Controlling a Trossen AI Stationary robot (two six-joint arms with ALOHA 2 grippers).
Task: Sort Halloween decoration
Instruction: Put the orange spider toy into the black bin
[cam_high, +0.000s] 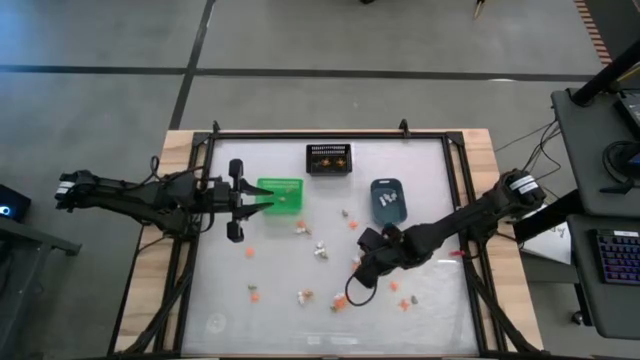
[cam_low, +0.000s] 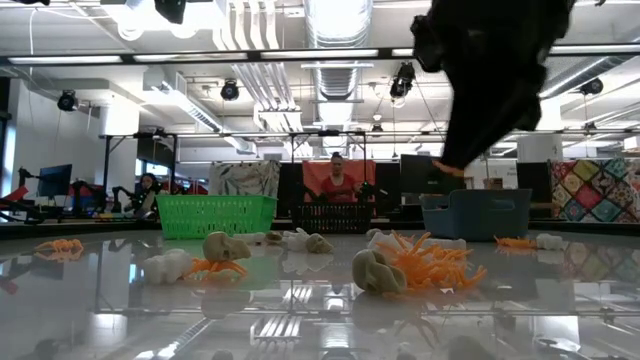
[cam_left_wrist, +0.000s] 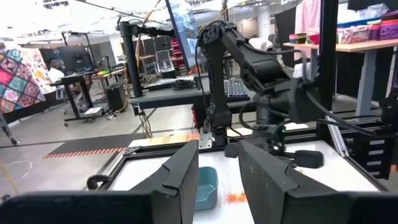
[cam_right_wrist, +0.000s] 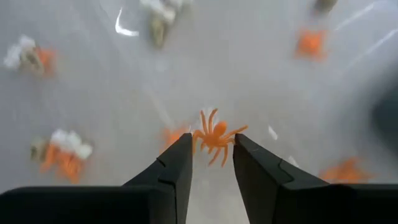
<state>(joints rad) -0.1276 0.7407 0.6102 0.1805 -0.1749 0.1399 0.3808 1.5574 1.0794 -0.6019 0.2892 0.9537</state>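
Observation:
The Halloween decoration is many tiny orange, white and tan trinkets strewn over the white table top, seen close in the low view. My right gripper hangs over the table's middle, shut on a small orange spider. In the low view a bit of orange shows at its tip, well above the table. My left gripper points level toward the table's right, at the left edge of the green bin, open and with nothing between its fingers. My right gripper pinches the orange spider by its body between its two fingertips. The fingers slant down from the table's right side. The spider is lifted clear of the table, its legs spread out past the fingertips.
A black mesh bin stands at the far middle and a blue-grey bin to its right, near my right arm. Loose trinkets lie near the front edge and below my right gripper. A raised frame rims the table.

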